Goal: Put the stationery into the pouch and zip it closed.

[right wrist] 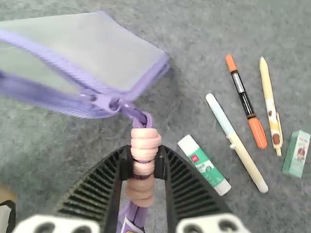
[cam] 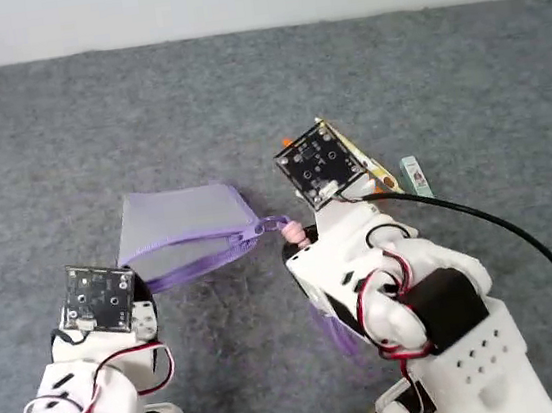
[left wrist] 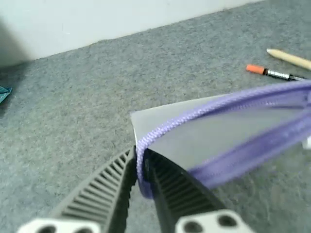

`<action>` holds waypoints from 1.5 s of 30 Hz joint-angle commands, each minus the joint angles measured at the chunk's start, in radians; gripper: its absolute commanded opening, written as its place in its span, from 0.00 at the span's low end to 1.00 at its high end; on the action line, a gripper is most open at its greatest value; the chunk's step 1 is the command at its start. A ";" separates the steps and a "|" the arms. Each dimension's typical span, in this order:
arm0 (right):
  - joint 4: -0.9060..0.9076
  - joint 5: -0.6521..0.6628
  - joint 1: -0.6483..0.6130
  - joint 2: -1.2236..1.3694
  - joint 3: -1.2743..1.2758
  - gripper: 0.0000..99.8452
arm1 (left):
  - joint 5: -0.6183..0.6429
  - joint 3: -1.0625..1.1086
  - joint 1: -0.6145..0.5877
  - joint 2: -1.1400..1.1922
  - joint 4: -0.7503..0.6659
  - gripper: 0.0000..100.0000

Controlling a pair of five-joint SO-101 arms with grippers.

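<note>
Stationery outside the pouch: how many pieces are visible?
5, side by side on the mat: glue stick, pale pen, orange pen, cream pen, green box. More may hide inside the pouch.

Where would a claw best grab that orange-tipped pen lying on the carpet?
Probably the dark middle of the orange-tipped pen, from straight above, pinching across the barrel: it lies flat, long and thin, and there the pale pen and yellow pen leave gaps either side.

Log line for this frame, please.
left gripper: shut on pouch end | right gripper: shut on zipper pull | stationery: on table, outside pouch | loading: not yet done
</note>
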 commanded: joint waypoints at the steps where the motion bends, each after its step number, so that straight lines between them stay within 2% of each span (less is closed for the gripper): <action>1: -0.025 -0.023 0.071 0.028 0.008 0.01 | -0.018 -0.094 -0.002 -0.003 0.110 0.01; 7: 0.042 -0.069 0.096 0.067 -0.011 0.02 | -0.006 -0.147 -0.008 0.100 0.152 0.01; 14: 0.249 -0.069 0.097 0.081 -0.135 0.22 | 0.157 -0.340 0.000 0.416 0.155 0.01; 19: 0.369 -0.061 0.101 0.081 -0.222 0.19 | 0.193 -0.403 0.000 0.519 0.155 0.01; 25: 0.372 -0.049 0.163 0.091 -0.273 0.15 | 0.193 -0.406 0.002 0.517 0.153 0.01; 33: 0.355 0.118 0.317 0.372 -0.278 0.15 | 0.193 -0.449 0.002 0.525 0.150 0.01; 45: 0.143 0.348 0.260 0.835 -0.336 0.16 | 0.193 -0.447 0.002 0.523 0.153 0.01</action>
